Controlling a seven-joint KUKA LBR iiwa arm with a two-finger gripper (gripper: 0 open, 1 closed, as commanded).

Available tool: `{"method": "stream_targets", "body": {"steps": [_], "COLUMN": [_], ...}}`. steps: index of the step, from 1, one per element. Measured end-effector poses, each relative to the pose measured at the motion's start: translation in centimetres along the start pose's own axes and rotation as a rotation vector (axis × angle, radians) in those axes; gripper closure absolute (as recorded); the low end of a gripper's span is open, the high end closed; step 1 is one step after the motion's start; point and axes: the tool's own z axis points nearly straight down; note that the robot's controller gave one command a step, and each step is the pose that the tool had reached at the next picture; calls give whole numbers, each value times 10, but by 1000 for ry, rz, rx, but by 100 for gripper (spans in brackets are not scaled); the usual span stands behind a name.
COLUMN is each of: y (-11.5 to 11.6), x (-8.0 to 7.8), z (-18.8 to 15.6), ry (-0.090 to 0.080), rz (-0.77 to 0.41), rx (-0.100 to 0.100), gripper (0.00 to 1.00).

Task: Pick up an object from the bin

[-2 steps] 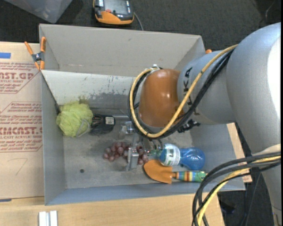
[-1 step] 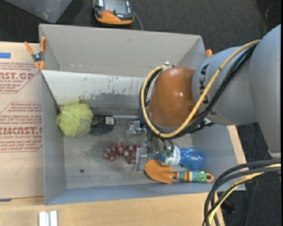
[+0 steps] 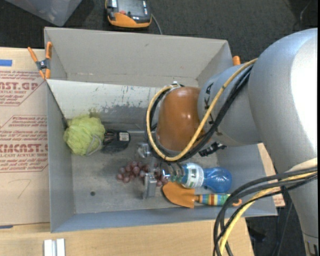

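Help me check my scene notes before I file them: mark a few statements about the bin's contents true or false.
1. The end effector is right beside the purple grape bunch. True.
2. The yellow-green leafy ball lies at the right wall of the bin. False: it lies at the left wall.
3. A blue bottle lies next to an orange scoop. True.
4. The grape bunch sits on top of the leafy ball. False: it lies apart from it, on the bin floor.

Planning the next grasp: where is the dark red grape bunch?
In the camera view, the grape bunch lies mid-floor of the bin, just left of the pincer and down-right of the yellow-green leafy ball.
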Motion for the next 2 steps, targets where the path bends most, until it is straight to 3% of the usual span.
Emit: {"method": "stream_targets", "body": {"steps": [1, 2], "y": [-4, 1], "x": [-2, -1], "z": [-3, -1], "ry": [-17, -5], "rz": [149, 6], "rx": [-5, -1], "gripper": [0, 100]}}
